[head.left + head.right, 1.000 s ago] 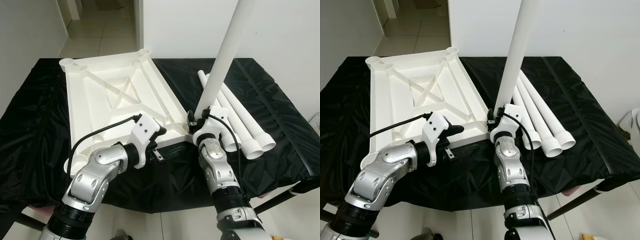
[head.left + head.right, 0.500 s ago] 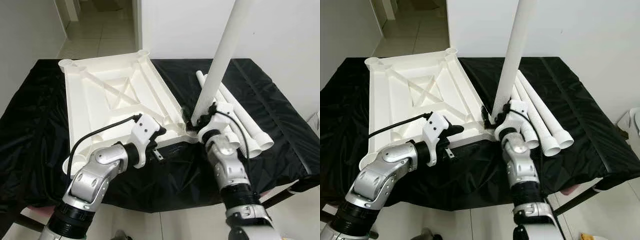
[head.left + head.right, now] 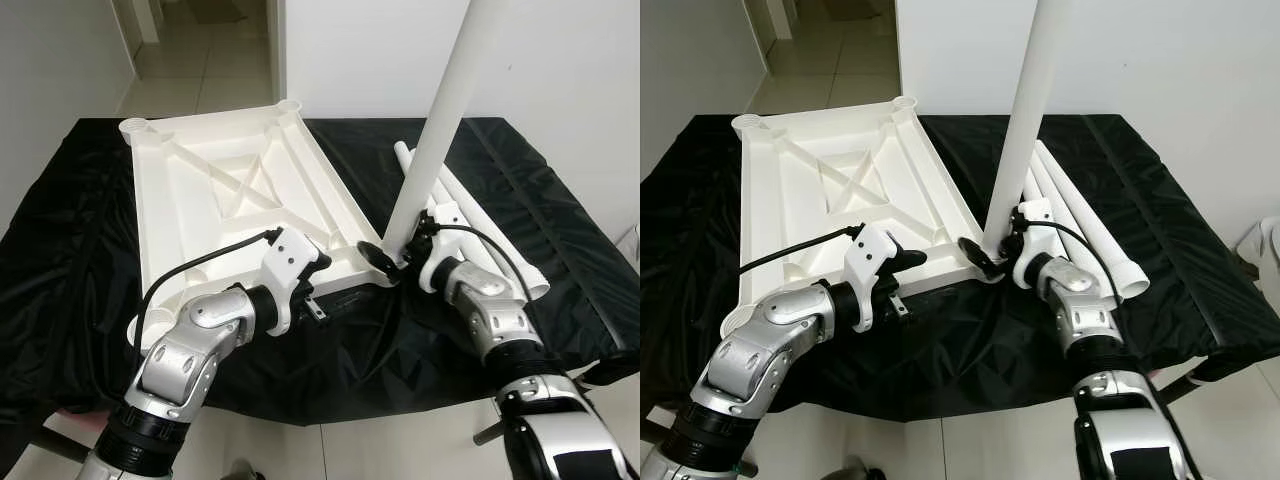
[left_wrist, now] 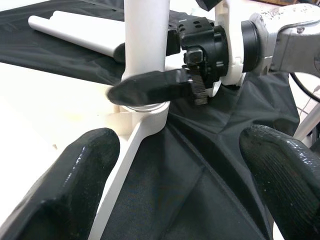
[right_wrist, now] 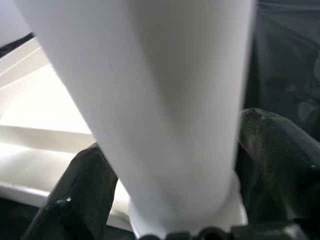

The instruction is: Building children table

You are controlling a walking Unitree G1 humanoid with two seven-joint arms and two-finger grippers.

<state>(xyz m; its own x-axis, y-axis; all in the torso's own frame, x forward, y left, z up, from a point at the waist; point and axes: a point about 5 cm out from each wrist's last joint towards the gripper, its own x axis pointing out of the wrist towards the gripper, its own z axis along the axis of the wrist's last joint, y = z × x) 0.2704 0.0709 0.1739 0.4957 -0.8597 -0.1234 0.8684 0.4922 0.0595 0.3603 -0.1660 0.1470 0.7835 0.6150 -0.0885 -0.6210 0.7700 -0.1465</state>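
White leg (image 3: 440,120) upright in corner socket (image 4: 145,112) of upturned table panel (image 3: 225,200), right pincer (image 3: 992,252) open around it; left pincer (image 4: 175,165) spread wide, empty.

Black cloth (image 3: 80,250): lying draped over the whole work surface, creasing into folds and hanging over the near edge.
Tiled floor (image 3: 205,70): showing pale beyond the far edge of the cloth, running back through a doorway, and appearing again below the near edge.
White wall (image 3: 560,60): standing behind the far right side of the cloth.
Left wall (image 3: 50,70): running pale along the left side, meeting the floor at a white skirting.
Dark frame bar (image 3: 1160,398): slanting down from under the cloth's near right corner.
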